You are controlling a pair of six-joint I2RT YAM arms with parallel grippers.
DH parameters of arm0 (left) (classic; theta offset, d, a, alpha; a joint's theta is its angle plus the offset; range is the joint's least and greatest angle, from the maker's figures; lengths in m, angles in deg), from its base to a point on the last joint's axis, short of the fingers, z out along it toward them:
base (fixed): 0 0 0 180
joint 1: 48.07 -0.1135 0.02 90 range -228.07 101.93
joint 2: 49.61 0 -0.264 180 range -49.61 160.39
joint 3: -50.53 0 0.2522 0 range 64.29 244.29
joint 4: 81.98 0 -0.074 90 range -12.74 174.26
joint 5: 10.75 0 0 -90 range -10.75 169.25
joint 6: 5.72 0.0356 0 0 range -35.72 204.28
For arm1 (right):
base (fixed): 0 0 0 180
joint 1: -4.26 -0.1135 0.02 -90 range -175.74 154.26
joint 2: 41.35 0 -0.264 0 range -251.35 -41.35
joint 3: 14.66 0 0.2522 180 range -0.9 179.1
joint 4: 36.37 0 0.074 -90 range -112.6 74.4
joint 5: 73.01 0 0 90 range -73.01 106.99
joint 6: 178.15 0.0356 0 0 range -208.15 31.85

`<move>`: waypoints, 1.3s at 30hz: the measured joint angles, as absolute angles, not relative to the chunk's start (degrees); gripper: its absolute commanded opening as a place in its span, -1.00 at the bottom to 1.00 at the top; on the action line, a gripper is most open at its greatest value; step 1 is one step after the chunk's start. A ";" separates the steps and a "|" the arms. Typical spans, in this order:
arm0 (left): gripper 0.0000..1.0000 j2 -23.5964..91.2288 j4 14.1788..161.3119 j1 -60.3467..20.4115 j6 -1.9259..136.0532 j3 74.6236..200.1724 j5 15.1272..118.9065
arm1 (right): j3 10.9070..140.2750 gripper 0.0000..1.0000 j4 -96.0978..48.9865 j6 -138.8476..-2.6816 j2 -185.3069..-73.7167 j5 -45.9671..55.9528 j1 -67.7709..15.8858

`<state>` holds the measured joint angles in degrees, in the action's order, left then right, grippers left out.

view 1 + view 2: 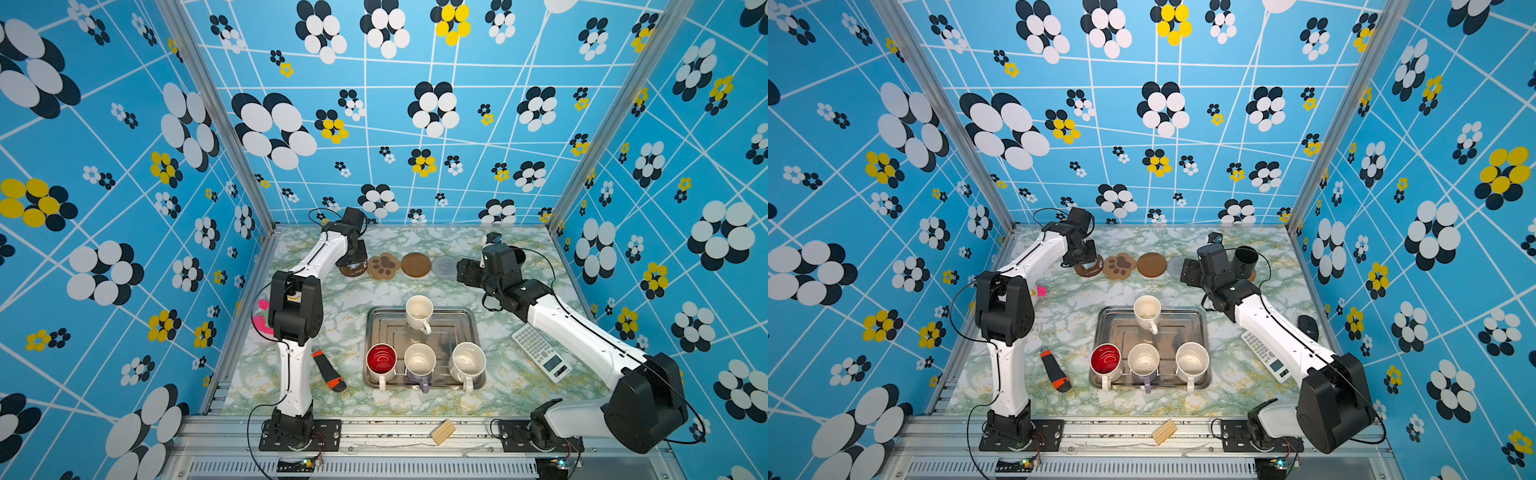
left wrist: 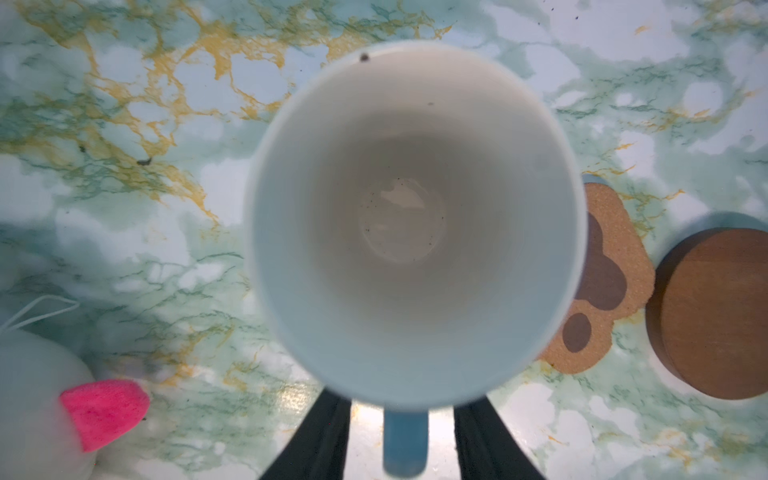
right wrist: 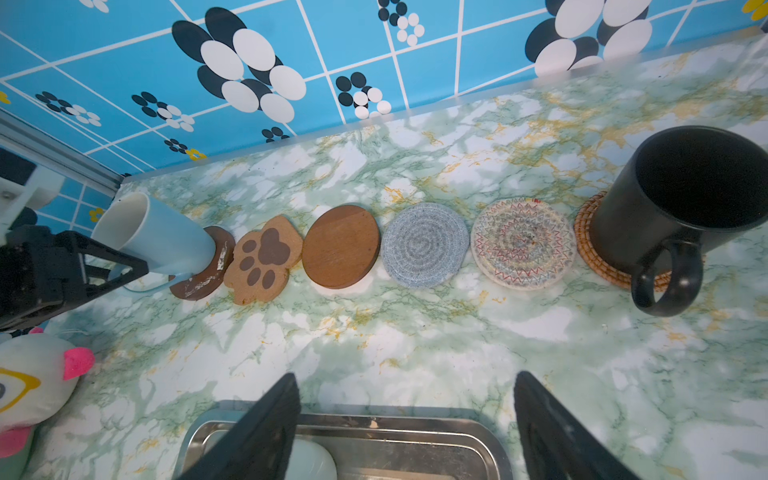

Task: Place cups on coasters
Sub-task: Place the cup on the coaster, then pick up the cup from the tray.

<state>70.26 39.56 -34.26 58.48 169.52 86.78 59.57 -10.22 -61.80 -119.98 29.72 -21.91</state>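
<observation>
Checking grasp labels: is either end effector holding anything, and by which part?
Nothing. Left end effector straddles the handle of the blue mug, gaps both sides; right end effector open, empty.

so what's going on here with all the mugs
A two-armed robot is setting mugs on coasters. The left gripper, jaws open either side of the handle, is at a light blue mug standing on the dark brown coaster at one end of the row. A black mug sits on the rattan coaster at the other end. The right gripper hangs open and empty by the steel tray, where four mugs wait. Four coasters in between are bare.
</observation>
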 measured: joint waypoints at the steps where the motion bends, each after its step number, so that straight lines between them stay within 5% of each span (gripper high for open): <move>1: -0.02 68.34 40.08 -34.15 58.39 168.02 86.95 | 59.68 0.64 -9.61 -61.78 -119.93 29.55 -21.91; 12: 0.21 45.30 50.13 -27.07 56.91 151.75 93.53 | 60.84 0.63 -7.49 -59.35 -114.62 24.98 -22.64; 23: 0.29 39.57 57.85 -15.40 60.43 144.74 99.41 | 62.87 0.61 -4.61 -58.74 -114.75 24.98 -26.24; 39: 0.32 38.79 67.75 -14.59 62.07 137.79 97.38 | 71.06 0.61 2.76 -59.90 -120.63 28.96 -33.10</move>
<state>38.79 67.75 -14.59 62.07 137.79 97.38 71.06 2.76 -59.90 -120.63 28.96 -33.10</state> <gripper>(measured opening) 0.658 0.806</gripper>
